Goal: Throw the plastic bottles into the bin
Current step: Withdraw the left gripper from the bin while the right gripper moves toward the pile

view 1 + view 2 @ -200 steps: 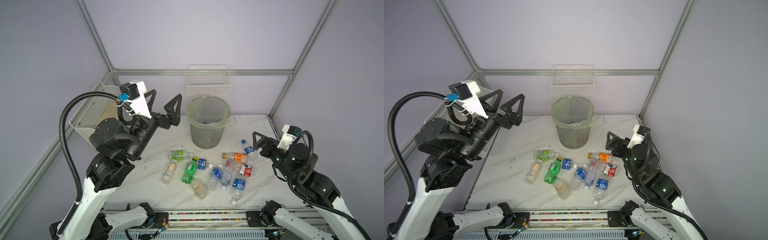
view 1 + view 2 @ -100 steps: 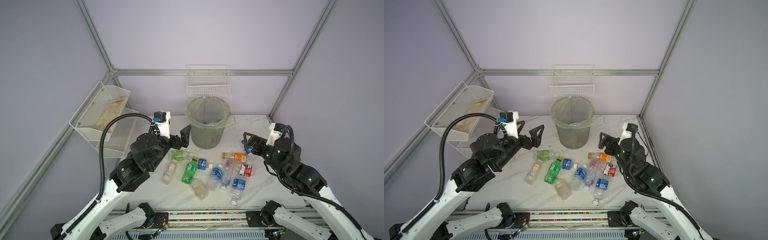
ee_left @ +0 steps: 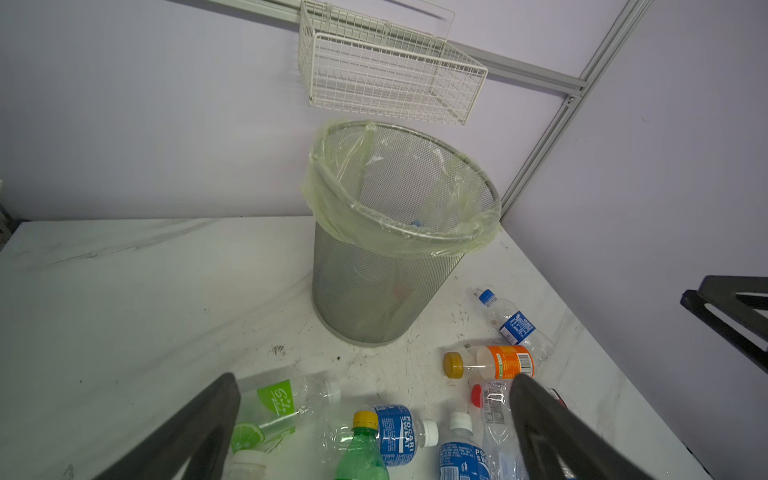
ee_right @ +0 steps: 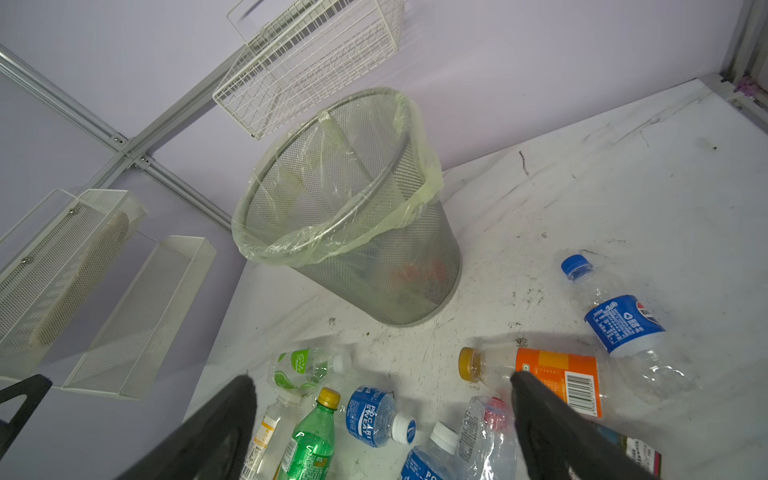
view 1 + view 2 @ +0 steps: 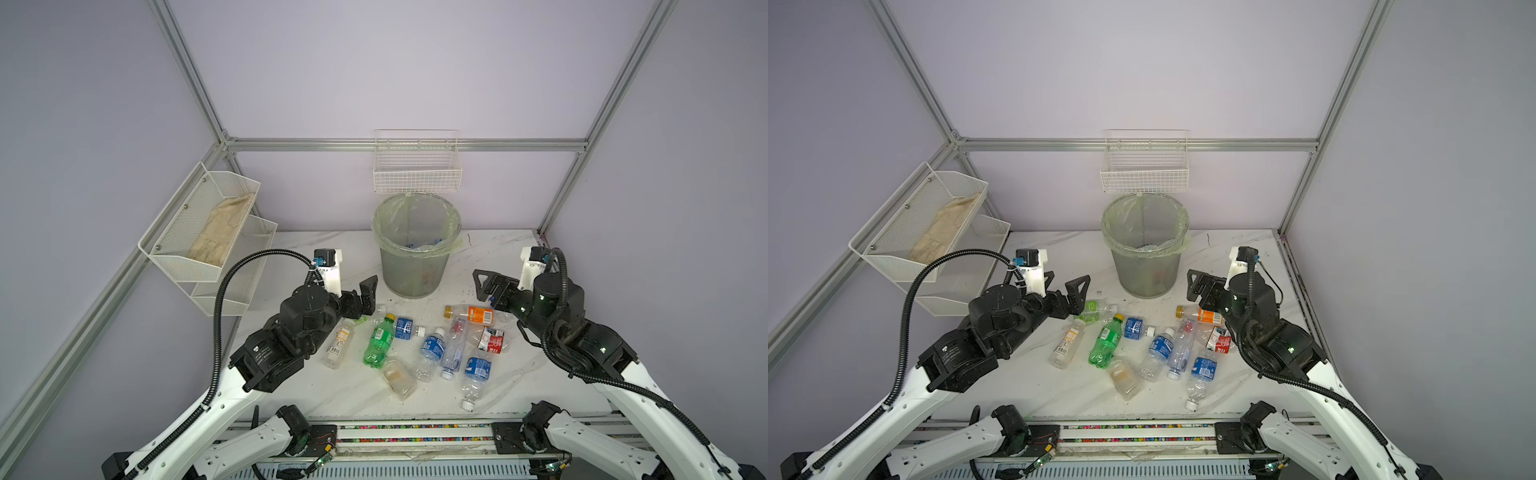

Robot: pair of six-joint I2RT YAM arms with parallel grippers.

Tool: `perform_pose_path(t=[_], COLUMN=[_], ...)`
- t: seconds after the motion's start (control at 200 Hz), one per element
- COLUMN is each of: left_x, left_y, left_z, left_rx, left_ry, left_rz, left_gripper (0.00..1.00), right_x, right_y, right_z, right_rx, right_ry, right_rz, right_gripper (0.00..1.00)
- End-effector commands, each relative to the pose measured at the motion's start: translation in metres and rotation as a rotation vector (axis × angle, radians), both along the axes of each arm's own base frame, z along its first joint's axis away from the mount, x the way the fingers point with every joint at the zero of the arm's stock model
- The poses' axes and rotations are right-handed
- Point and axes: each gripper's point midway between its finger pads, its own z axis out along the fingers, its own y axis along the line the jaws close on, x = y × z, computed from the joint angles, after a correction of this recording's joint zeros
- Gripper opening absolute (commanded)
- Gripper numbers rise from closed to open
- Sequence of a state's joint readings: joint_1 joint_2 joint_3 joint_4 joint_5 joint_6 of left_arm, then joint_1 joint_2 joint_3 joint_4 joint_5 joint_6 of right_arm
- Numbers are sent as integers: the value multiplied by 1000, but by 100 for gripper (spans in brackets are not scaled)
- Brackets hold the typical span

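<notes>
Scattered plastic bottles (image 5: 432, 347) lie on the desk (image 5: 507, 257) before the bin (image 5: 417, 266). The left gripper (image 5: 1064, 286) and right gripper (image 5: 486, 286) are spread and empty. The bottles are probably light, crushable and slippery, best grasped across the labelled mid-body.

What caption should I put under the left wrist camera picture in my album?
The open left gripper faces scattered plastic bottles and the bag-lined bin.

White marble table (image 5: 496, 255) with mesh bin (image 5: 415, 270) and scattered plastic bottles (image 5: 432, 347)
</notes>
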State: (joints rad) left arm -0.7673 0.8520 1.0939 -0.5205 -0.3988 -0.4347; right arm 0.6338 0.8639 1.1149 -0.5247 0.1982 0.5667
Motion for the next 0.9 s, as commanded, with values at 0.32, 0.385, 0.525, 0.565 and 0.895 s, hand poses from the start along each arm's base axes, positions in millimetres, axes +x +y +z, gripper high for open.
perform_pose_path(t=[0.32, 0.385, 0.525, 0.565, 0.895], left_x=[-13, -15, -19, -20, -31], left_y=[16, 18, 23, 25, 36], left_z=[-69, -76, -90, -94, -124], left_rx=[-26, -27, -26, -23, -28], left_ry=[166, 180, 209, 216, 284], left_rz=[70, 76, 90, 96, 133], left_gripper=[97, 97, 97, 97, 95], right_x=[0, -2, -9, -12, -36], right_y=[57, 66, 80, 83, 117], right_z=[-38, -43, -53, -55, -95], right_rx=[-26, -20, -14, -11, -43], right_ry=[87, 97, 119, 122, 198], right_rz=[284, 331, 420, 440, 549], right_gripper=[97, 97, 97, 97, 92])
